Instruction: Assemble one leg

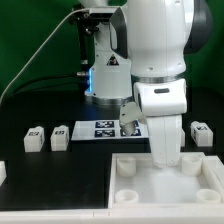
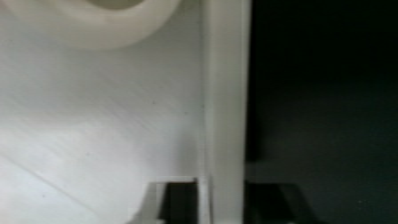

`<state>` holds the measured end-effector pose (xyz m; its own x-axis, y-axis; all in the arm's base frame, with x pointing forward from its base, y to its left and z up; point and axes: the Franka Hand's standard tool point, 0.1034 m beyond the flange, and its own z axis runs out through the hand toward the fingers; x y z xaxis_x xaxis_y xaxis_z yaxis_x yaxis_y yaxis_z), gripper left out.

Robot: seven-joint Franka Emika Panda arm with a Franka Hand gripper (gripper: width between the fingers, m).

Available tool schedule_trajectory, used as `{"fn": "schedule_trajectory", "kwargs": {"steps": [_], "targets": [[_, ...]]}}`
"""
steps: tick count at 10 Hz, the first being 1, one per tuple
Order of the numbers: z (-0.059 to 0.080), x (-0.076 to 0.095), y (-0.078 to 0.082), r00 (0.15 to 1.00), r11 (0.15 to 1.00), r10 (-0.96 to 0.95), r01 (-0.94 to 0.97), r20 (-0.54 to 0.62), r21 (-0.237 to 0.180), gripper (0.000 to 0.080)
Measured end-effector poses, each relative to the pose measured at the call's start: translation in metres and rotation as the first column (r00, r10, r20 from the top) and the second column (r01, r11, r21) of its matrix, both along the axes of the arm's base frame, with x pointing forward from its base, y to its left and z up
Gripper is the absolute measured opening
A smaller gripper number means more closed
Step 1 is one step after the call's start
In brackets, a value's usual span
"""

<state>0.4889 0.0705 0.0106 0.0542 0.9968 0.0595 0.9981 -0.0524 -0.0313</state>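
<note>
The large white tray-like part (image 1: 190,190) lies at the front on the exterior view's right. My gripper (image 1: 166,160) reaches down onto its far rim. In the wrist view my gripper (image 2: 221,186) straddles the tray's upright wall (image 2: 221,100), with a dark finger (image 2: 180,200) pressed against each side. A round corner socket (image 2: 111,14) shows on the tray's inner face. Two legs (image 1: 35,138) (image 1: 60,136), small white tagged blocks, stand to the exterior view's left. A third leg (image 1: 201,132) stands at the right. No leg shows in the wrist view.
The marker board (image 1: 103,128) lies flat behind the tray, partly hidden by my arm. The robot base (image 1: 105,75) stands behind it. Another small white piece (image 1: 2,172) shows at the left edge. The table is black; a green wall is behind.
</note>
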Motion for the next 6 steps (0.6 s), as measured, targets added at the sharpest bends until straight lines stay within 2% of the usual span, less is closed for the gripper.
{"fn": "schedule_trajectory", "kwargs": {"steps": [1, 2, 3, 4, 5, 6], "targets": [[-0.0001, 0.0, -0.0002, 1.0, 1.0, 0.0, 0.0, 0.0, 0.0, 0.0276], [-0.0002, -0.0001, -0.0004, 1.0, 1.0, -0.001, 0.001, 0.0, 0.0, 0.046], [-0.0002, -0.0001, -0.0007, 1.0, 1.0, -0.001, 0.001, 0.0, 0.0, 0.0581], [-0.0003, -0.0001, -0.0009, 1.0, 1.0, -0.002, 0.002, -0.001, 0.0, 0.0581], [-0.0003, 0.0, -0.0012, 1.0, 1.0, -0.002, 0.002, -0.001, 0.0, 0.0635], [-0.0003, 0.0, -0.0014, 1.0, 1.0, -0.003, 0.003, -0.001, 0.0, 0.0645]]}}
